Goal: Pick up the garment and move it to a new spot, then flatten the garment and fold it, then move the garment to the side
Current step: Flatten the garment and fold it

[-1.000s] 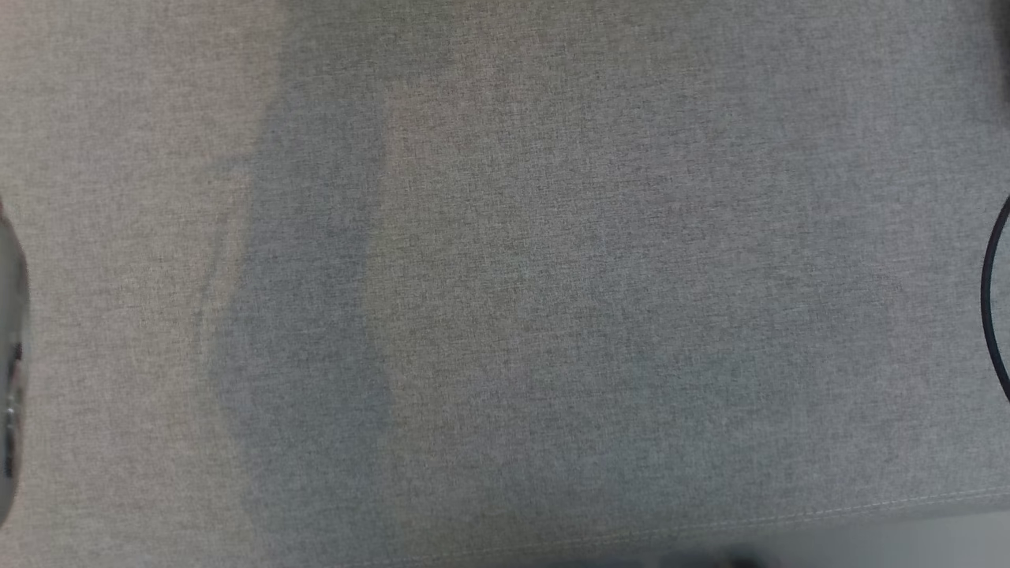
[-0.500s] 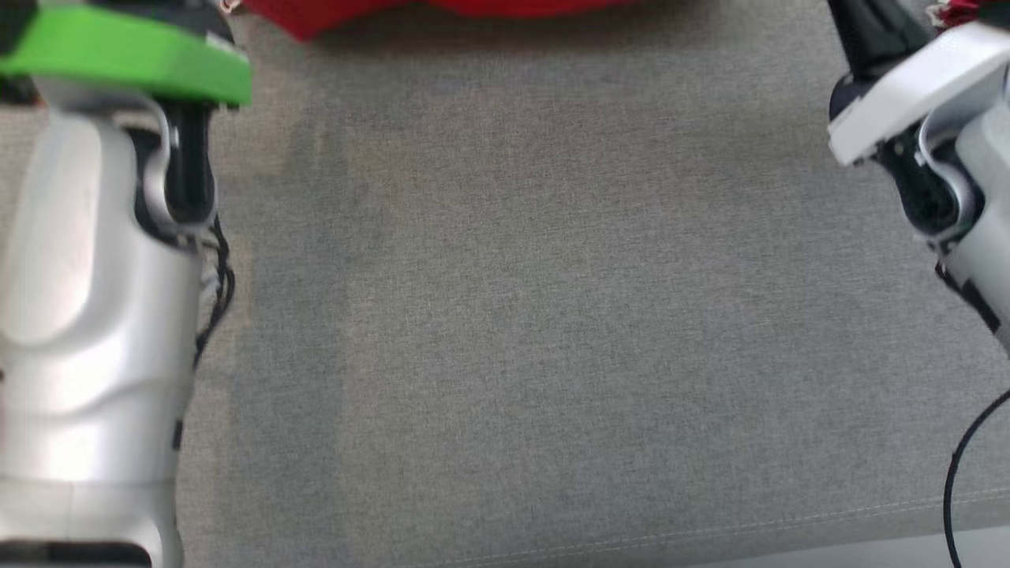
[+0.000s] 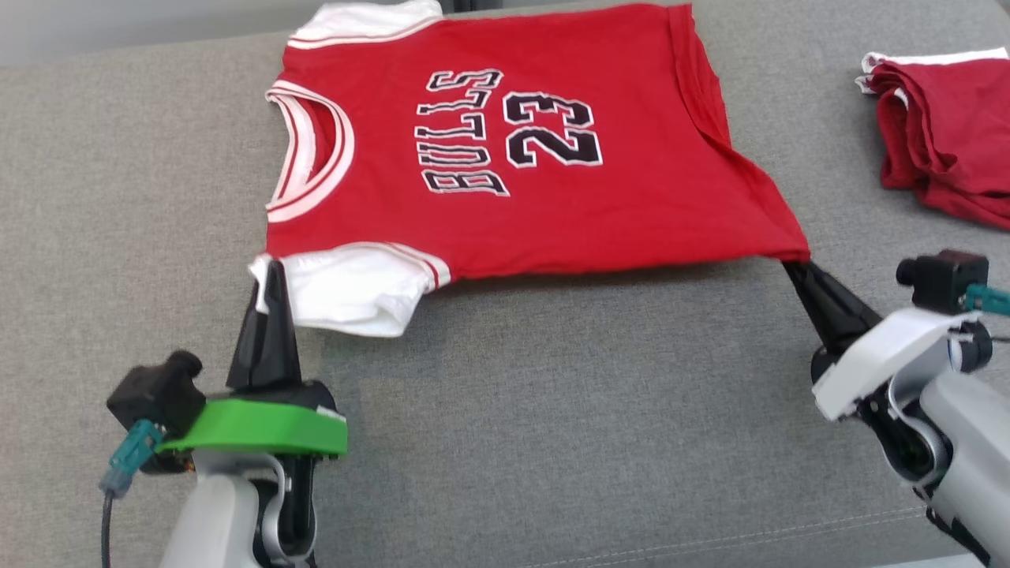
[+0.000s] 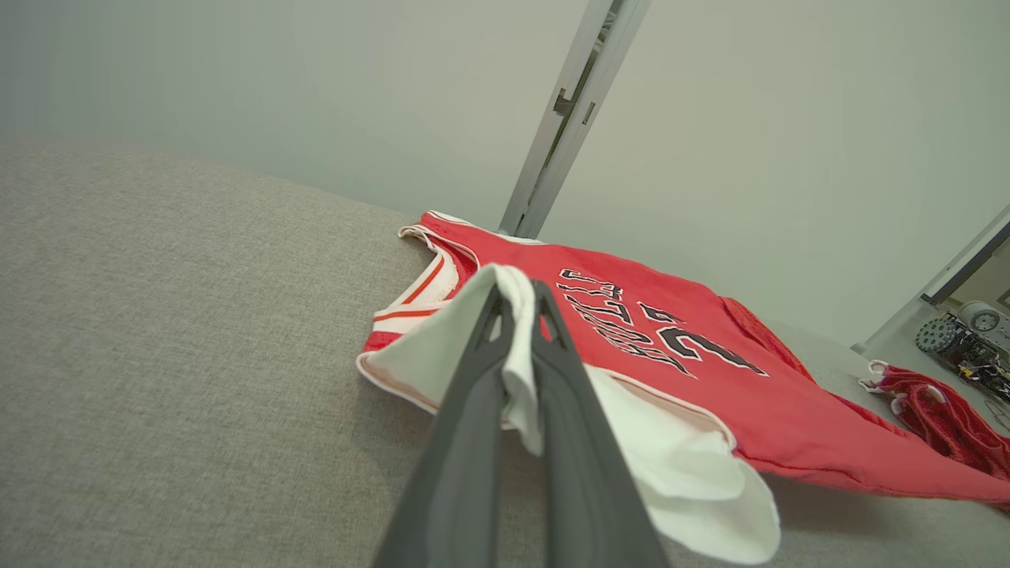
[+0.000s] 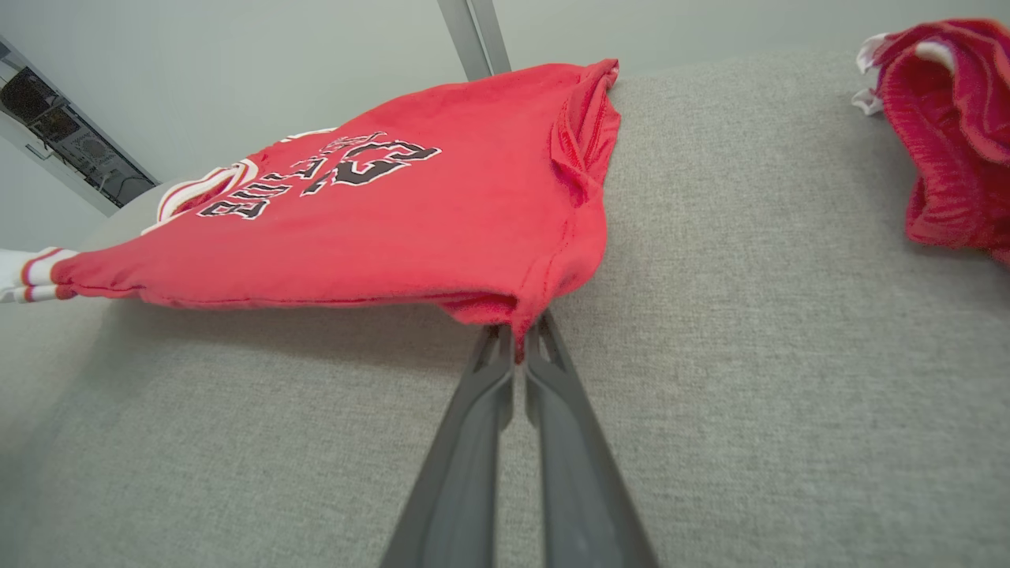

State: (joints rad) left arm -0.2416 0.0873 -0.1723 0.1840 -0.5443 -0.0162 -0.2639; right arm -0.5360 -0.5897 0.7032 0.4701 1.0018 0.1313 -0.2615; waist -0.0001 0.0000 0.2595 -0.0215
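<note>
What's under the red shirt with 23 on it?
Grey cushion shows beneath the shirt's lifted near edge, held by the left tool at the sleeve and the right tool at a hem corner. Under its middle is hidden.

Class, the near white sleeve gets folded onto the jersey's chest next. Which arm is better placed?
Left. The left fingers pinch the white sleeve; the right fingers clamp the jersey at its hem corner.

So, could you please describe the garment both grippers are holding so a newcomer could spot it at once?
On the grey fabric surface, it is the red jersey spread out in the middle. Unlike the bunched red garment at the right, it is opened out, showing white sleeves and BULLS 23.
</note>
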